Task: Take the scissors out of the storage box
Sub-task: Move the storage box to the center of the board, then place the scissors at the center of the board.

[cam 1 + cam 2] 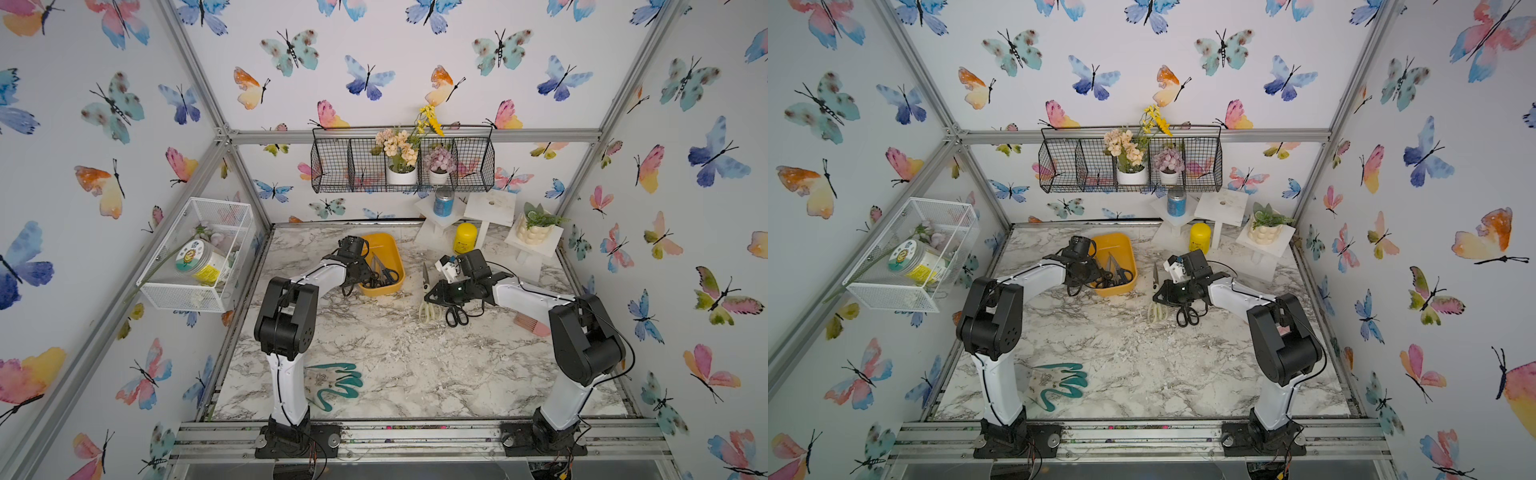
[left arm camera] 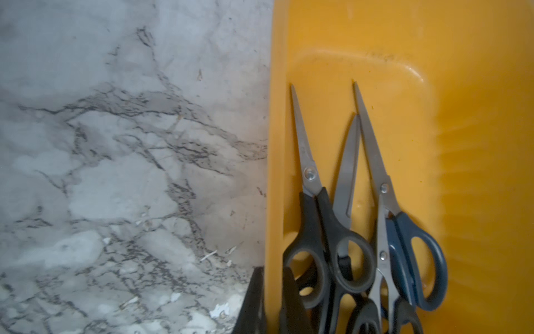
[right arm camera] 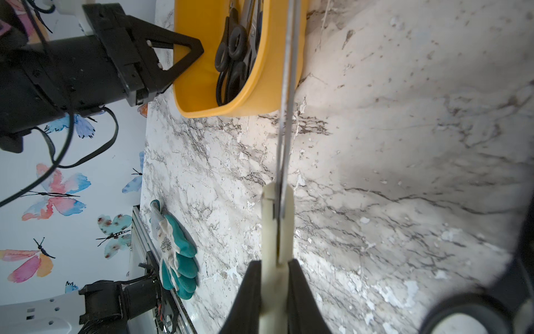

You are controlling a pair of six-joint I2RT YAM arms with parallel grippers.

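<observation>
- Toward the far left of the marble table [image 1: 395,365] sits the yellow storage box [image 1: 383,244]. Several scissors [image 2: 320,231] are heaped at its near end, with their blades pointing to the far end. Most are black-handled, and a blue-handled pair [image 2: 416,248] lies among them.
- The left gripper [image 2: 271,286] is clamped on the box's left long wall near the handles, with one finger outside and one inside.
- The right gripper [image 3: 276,263] is closed tight on the cream-handled shears [image 3: 276,222], out on the table to the right of the box.
- A black-handled pair [image 1: 457,316] lies on the table just beside those shears, outside the box.
</observation>
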